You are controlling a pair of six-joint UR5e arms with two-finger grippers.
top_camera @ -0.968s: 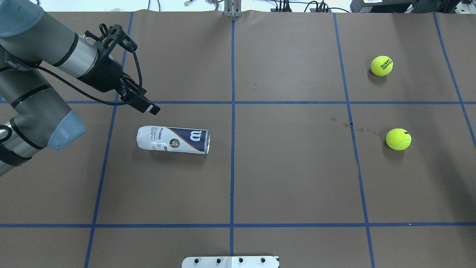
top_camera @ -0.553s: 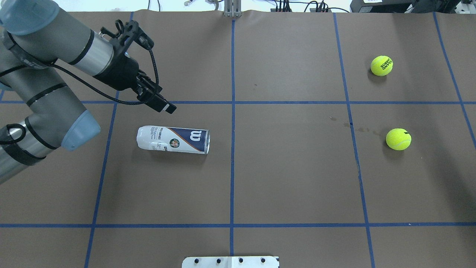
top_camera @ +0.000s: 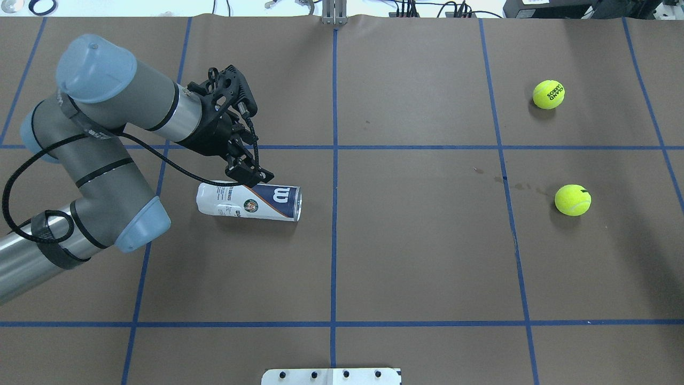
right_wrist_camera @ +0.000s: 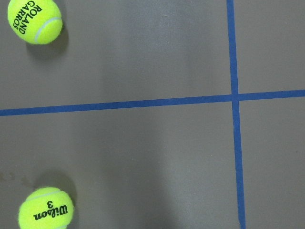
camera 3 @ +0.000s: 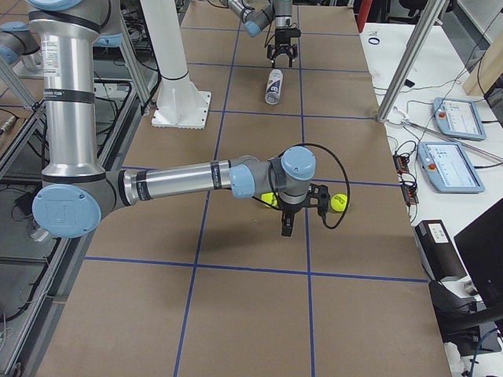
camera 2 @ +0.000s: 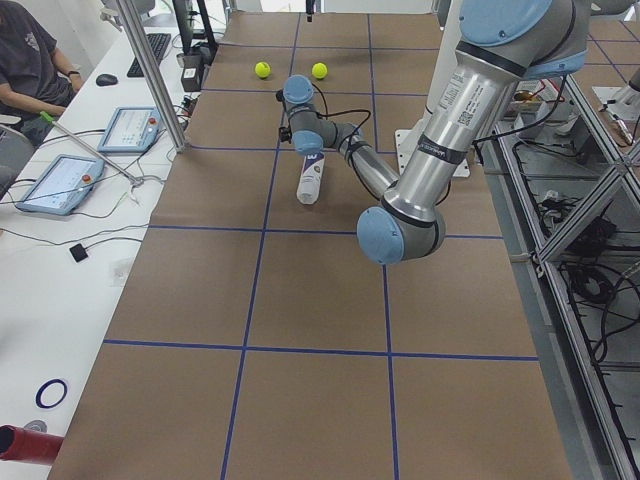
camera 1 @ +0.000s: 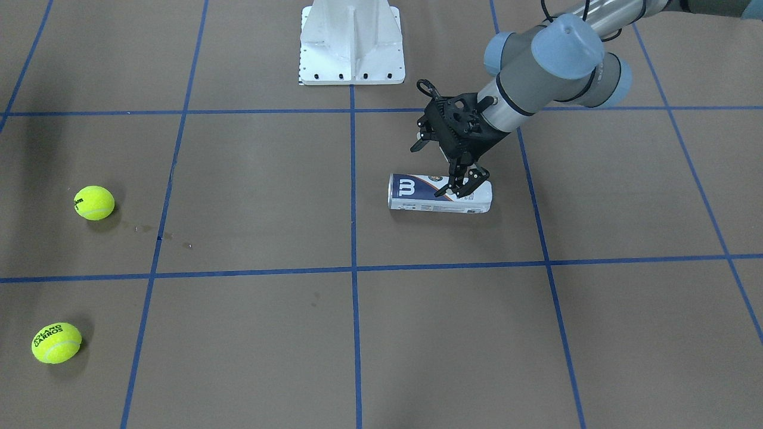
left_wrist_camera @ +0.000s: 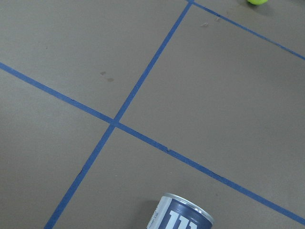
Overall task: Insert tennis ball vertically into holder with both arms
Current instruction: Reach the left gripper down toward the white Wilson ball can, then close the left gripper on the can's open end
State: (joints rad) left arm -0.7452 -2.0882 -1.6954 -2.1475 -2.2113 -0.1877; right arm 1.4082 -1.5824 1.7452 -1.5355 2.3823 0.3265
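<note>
The holder (top_camera: 248, 200) lies on its side left of the table's middle, with its open end toward the centre line. It also shows as holder (camera 1: 440, 193) and in the left wrist view as holder (left_wrist_camera: 183, 214). My left gripper (top_camera: 250, 174) hangs just over its far side, fingers pointing down and open, left gripper (camera 1: 468, 183). Two yellow tennis balls rest at the right: a far ball (top_camera: 548, 94) and a near ball (top_camera: 573, 200). My right gripper (camera 3: 285, 226) hovers above and between them; it is open.
A white pedestal base (camera 1: 351, 42) is bolted at the robot's edge of the table. Blue tape lines (top_camera: 335, 160) divide the brown surface into squares. A seated person (camera 2: 25, 60) and tablets (camera 2: 60, 182) are at a side desk.
My left arm has swung right and down, bringing its gripper from up left of the holder to just above it. The holder and both balls have stayed put.
</note>
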